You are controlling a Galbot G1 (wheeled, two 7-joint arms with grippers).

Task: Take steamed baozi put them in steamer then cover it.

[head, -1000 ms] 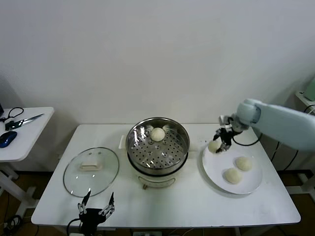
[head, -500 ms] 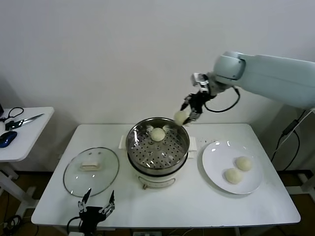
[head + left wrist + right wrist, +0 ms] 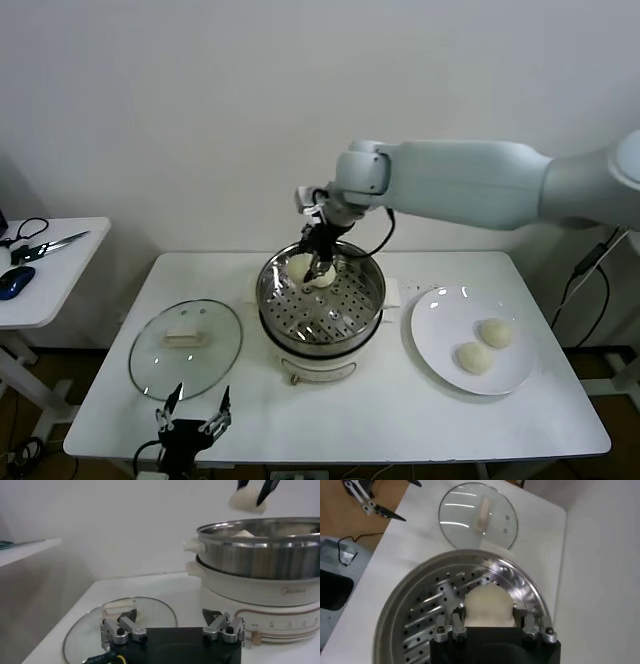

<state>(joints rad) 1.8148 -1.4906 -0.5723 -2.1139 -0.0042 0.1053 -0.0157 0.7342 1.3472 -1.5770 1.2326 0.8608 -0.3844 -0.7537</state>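
My right gripper (image 3: 312, 257) is shut on a cream-white baozi (image 3: 299, 267) and holds it just above the back left of the steel steamer (image 3: 320, 322). In the right wrist view the baozi (image 3: 487, 604) sits between the fingers (image 3: 456, 615) over the perforated tray (image 3: 427, 617). A second baozi (image 3: 324, 279) lies on the tray right behind it, partly hidden. Two more baozi (image 3: 495, 333) (image 3: 474, 357) lie on the white plate (image 3: 437, 318). My left gripper (image 3: 195, 424) is open and empty, low at the table's front edge.
The glass lid (image 3: 186, 348) lies flat on the table left of the steamer, just beyond my left gripper; it also shows in the left wrist view (image 3: 120, 625). A side table (image 3: 45, 270) with scissors stands at far left.
My right arm has carried the baozi from the plate, up and leftward, to above the steamer's back left. The left arm has not moved.
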